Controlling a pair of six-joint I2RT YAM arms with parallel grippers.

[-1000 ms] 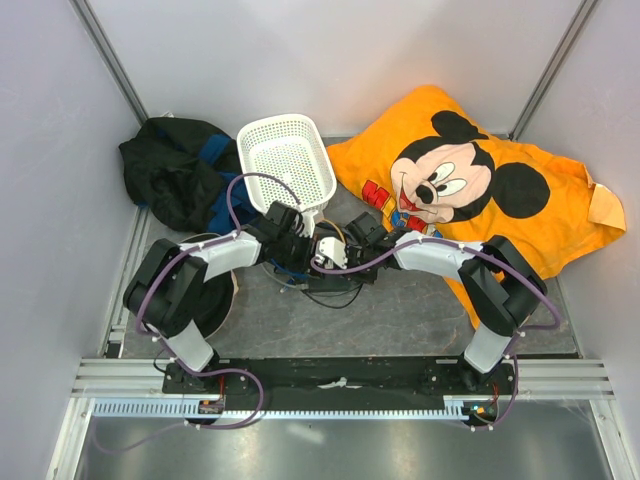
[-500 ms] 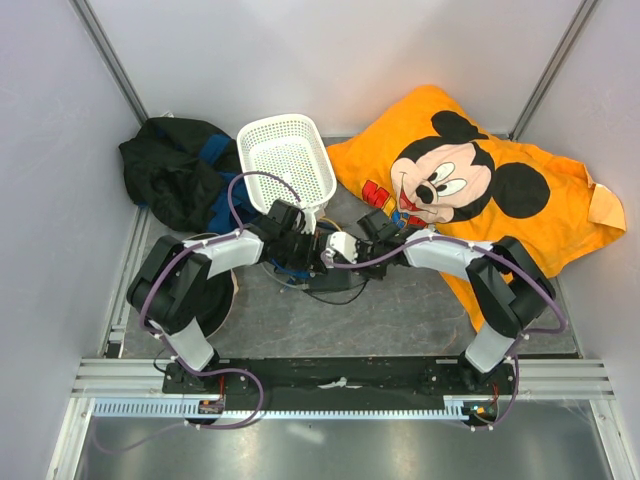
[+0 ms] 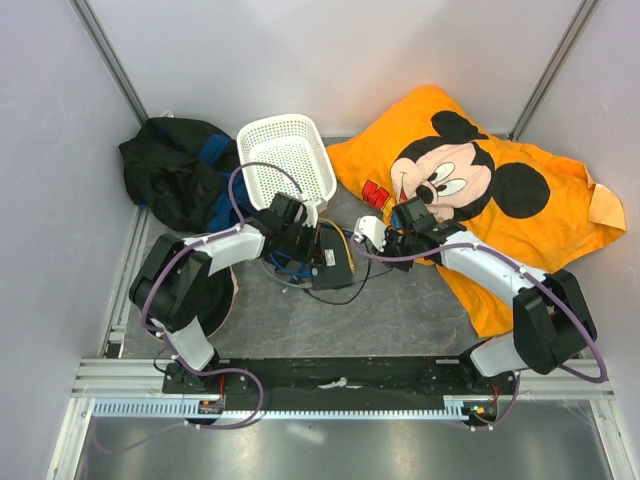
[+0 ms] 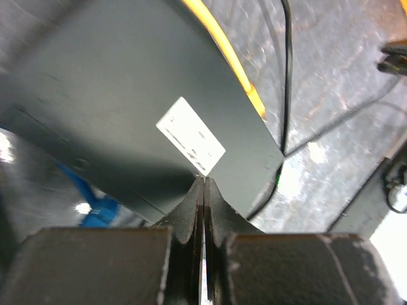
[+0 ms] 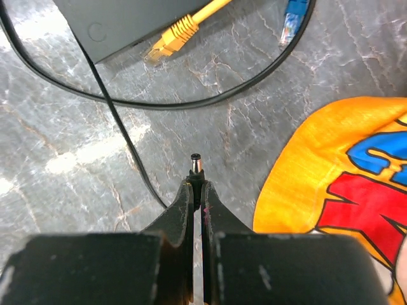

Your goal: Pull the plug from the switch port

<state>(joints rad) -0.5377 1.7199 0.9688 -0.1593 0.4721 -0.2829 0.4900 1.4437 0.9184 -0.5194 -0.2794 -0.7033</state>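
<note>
The switch (image 3: pixel 332 264) is a flat black box with a white label (image 4: pixel 191 135), lying on the grey table. My left gripper (image 3: pixel 316 254) is shut and empty, with its tips pressed down on the box top (image 4: pixel 114 89) beside the label. My right gripper (image 3: pixel 381 243) is shut on a small black barrel plug (image 5: pixel 196 166). Its metal tip sticks out past the fingertips, free in the air above the table and well clear of the box edge (image 5: pixel 127 22). Its thin black cable (image 5: pixel 121 140) trails across the table.
A yellow network plug (image 5: pixel 166 43) lies loose by the box edge, and a blue one (image 5: pixel 292 19) lies further right. An orange Mickey Mouse cloth (image 3: pixel 480 180) is at the right, a white basket (image 3: pixel 288 160) behind, black clothing (image 3: pixel 175 170) at the back left.
My right gripper has drawn back to the right, away from the switch, carrying the barrel plug out with it. My left gripper has stayed pressed on the box.
</note>
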